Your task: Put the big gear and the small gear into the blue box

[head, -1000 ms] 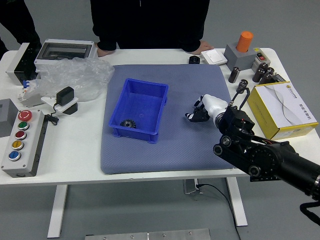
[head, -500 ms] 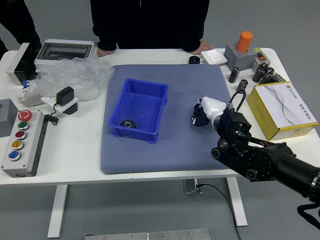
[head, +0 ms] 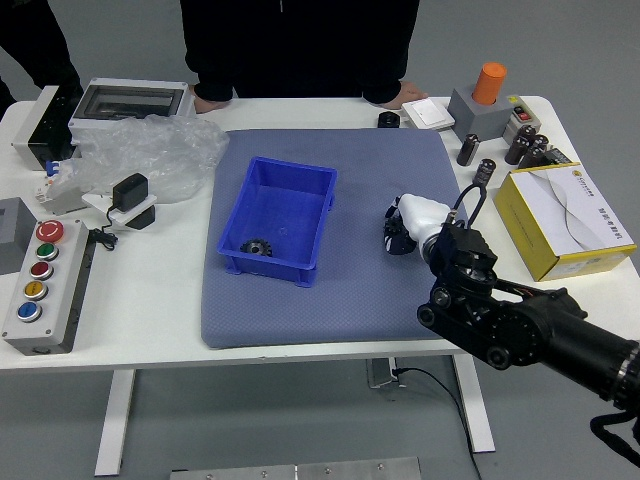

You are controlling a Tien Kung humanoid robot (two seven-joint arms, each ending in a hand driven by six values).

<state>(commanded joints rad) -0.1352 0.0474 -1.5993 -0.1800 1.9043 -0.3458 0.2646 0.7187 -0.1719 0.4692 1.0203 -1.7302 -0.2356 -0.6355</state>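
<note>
Head view: gear [head: 257, 247] in blue box [head: 286, 210]

The dark gear lies in the box's near left corner. The right hand [head: 408, 222] is right of the box; its opening and any hold cannot be told. A person's hands [head: 408, 95] are at the counter's [head: 140, 300] far edge.

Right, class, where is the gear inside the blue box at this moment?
In the head view, the gear lies in the near left corner of the blue box, beside its near wall.
</note>
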